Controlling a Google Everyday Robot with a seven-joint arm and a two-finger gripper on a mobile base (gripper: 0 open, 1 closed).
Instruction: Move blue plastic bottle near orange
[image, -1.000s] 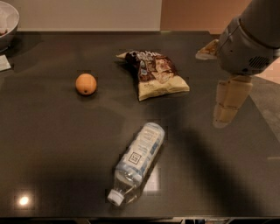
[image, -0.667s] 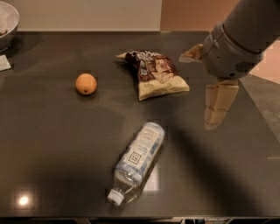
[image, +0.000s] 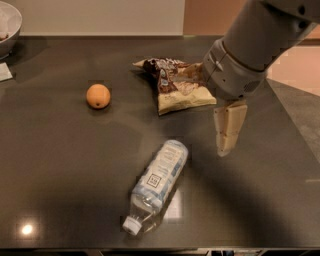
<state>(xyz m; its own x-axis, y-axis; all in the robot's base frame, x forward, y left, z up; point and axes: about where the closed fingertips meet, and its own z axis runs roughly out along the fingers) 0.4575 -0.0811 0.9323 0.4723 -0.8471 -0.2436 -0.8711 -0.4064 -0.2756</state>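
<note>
Bottle update: the blue plastic bottle (image: 157, 182) lies flat on the dark counter (image: 60, 165), white cap pointing at the near edge, well apart from the orange (image: 98, 96) sitting further back on the left. From my seat the pincer (image: 227, 142) hangs over the counter just right of the bottle and in front of the chip bag (image: 177, 85). It's clear of both, and it's wide open.

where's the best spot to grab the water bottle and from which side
Grip the clear plastic water bottle around its labelled middle, coming straight down from above and closing across its narrow width. It lies flat on the dark table, white cap toward the near edge, so the round sides are exposed. The end effector hangs to its right.
</note>
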